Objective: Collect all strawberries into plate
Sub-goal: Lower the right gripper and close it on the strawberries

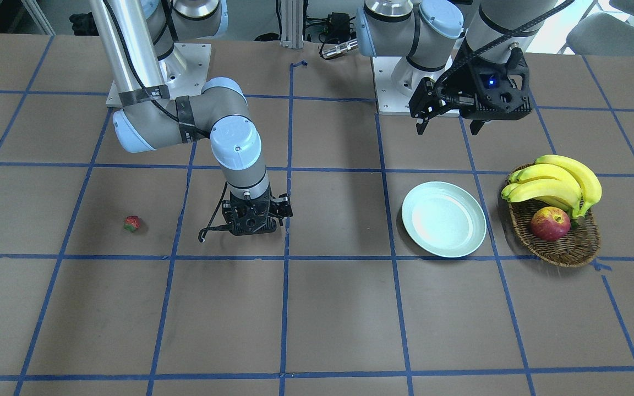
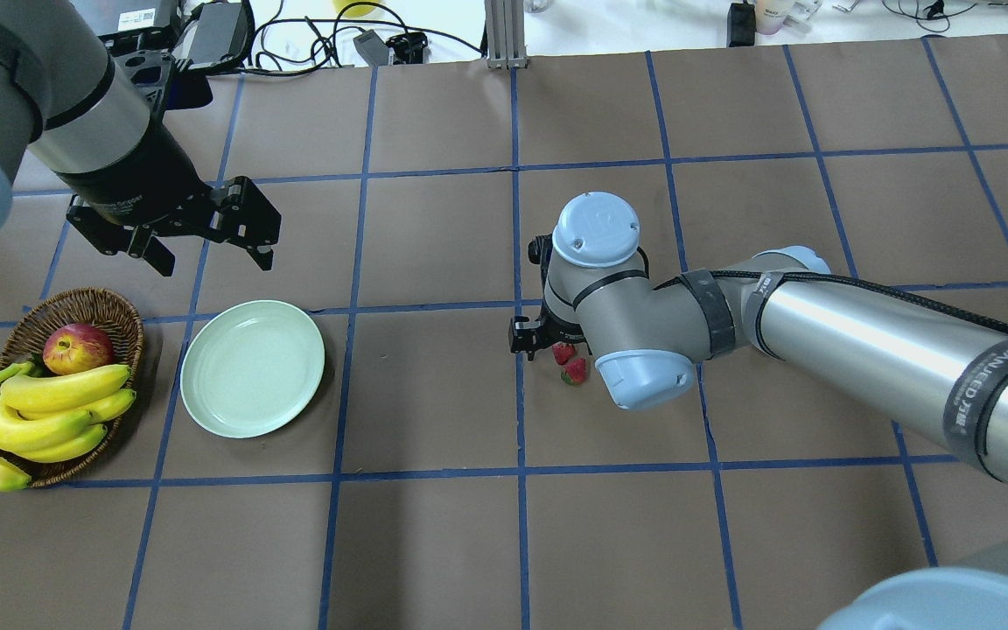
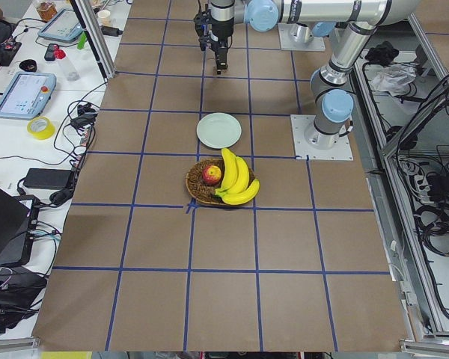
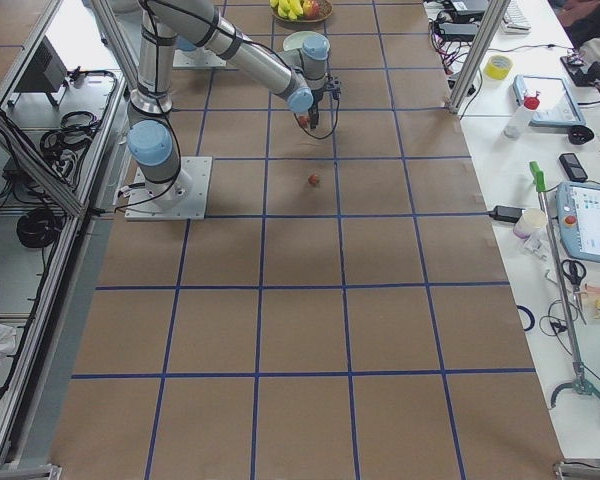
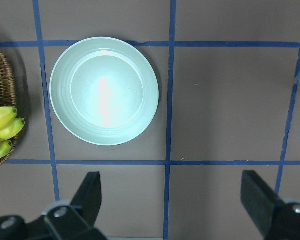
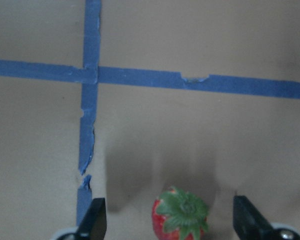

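Between the spread fingers (image 6: 96, 222) of the right end effector (image 6: 171, 218) lies a strawberry (image 6: 180, 220); the left end effector (image 5: 173, 197) hovers spread near the plate (image 5: 104, 91).

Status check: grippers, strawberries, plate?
Both open: left gripper raised by the round pale mint plate, empty. Right gripper low, small red strawberry between its fingers, ungripped. Another strawberry lies apart. No obstruction seen.

Two strawberries (image 2: 573, 373) partly hidden beneath the right arm (image 2: 644, 324), their full outlines unclear.
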Robot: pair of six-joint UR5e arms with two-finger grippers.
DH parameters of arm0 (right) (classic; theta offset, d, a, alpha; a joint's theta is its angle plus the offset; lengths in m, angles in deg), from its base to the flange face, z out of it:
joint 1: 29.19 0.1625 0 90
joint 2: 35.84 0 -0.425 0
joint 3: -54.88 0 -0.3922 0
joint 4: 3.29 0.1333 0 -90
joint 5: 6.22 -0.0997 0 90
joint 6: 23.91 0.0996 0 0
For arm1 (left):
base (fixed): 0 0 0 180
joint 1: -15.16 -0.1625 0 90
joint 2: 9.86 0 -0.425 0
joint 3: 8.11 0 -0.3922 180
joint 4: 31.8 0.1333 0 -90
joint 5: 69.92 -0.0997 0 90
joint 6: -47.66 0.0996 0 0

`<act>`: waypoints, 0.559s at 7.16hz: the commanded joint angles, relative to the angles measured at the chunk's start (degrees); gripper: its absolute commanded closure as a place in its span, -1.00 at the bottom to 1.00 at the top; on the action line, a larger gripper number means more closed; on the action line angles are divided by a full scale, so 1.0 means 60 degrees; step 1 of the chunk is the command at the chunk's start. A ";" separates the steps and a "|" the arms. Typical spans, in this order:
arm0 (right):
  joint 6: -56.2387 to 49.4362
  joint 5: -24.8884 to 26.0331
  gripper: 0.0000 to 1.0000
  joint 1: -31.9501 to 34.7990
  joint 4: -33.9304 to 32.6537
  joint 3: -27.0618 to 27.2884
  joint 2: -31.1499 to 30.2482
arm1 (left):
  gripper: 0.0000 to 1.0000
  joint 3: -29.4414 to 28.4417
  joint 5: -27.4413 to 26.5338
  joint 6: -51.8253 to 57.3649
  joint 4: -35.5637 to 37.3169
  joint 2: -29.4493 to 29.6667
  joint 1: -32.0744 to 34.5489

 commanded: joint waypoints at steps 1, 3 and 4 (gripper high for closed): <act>0.0414 0.0019 -0.41 0.0114 0.0082 0.0134 -0.0068 | -1.00 0.0001 0.0000 0.0000 0.0000 0.0007 0.0000; 0.0270 0.0120 -0.06 0.0114 0.0039 0.0340 -0.0083 | -1.00 0.0001 0.0000 0.0000 0.0000 -0.0008 0.0000; 0.0096 0.0121 0.21 0.0114 0.0010 0.0297 -0.0242 | -1.00 0.0015 0.0000 0.0000 0.0000 0.0007 0.0000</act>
